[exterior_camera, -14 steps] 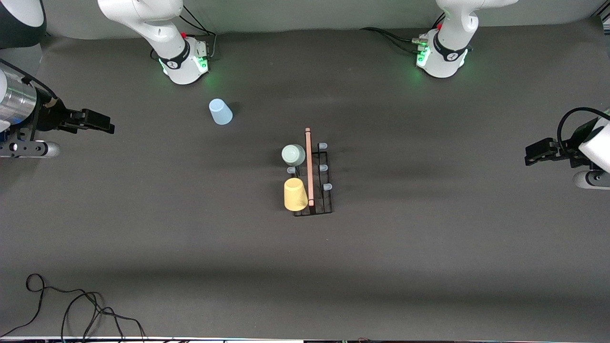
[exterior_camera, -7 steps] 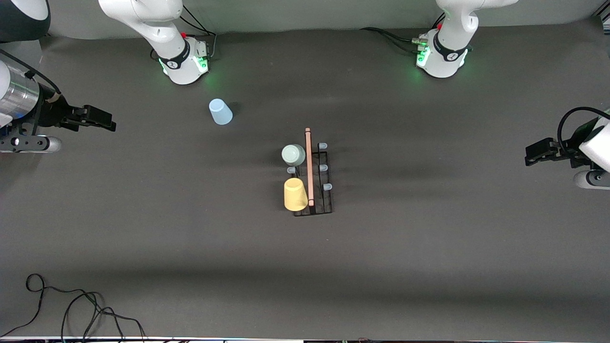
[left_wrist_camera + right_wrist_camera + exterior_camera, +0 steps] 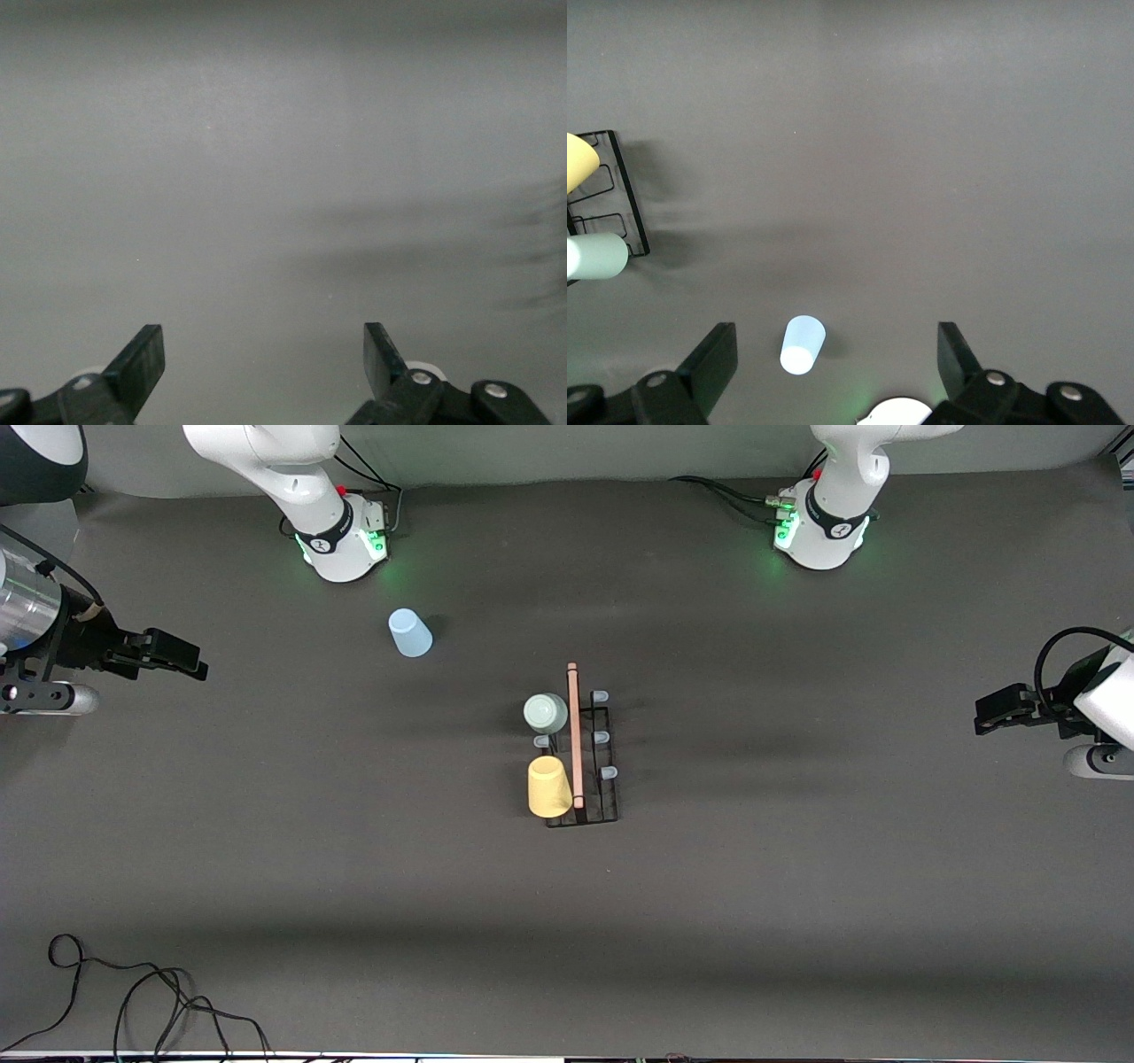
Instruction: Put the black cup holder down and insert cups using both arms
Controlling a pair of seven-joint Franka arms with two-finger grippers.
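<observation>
The black cup holder (image 3: pixel 606 755) with its wooden handle (image 3: pixel 574 735) stands mid-table. The pale green cup (image 3: pixel 545 713) and the yellow cup (image 3: pixel 548 786) sit upside down on its prongs, on the side toward the right arm's end. The light blue cup (image 3: pixel 409 633) stands upside down on the table near the right arm's base. My right gripper (image 3: pixel 199 664) is open and empty, up over the table at its own end. Its wrist view shows the blue cup (image 3: pixel 803 344), the holder (image 3: pixel 607 204), the yellow cup (image 3: pixel 578 159) and the green cup (image 3: pixel 598 256). My left gripper (image 3: pixel 982 719) is open and empty over its end; its wrist view shows only bare table.
The two green-lit arm bases (image 3: pixel 341 540) (image 3: pixel 819 531) stand along the table's back edge. A loose black cable (image 3: pixel 133 1001) lies at the near corner on the right arm's end. The right arm's white base (image 3: pixel 895 412) shows between the right fingers.
My right gripper has drifted slightly toward the table's edge at its own end. The left arm, the holder and the cups have not moved.
</observation>
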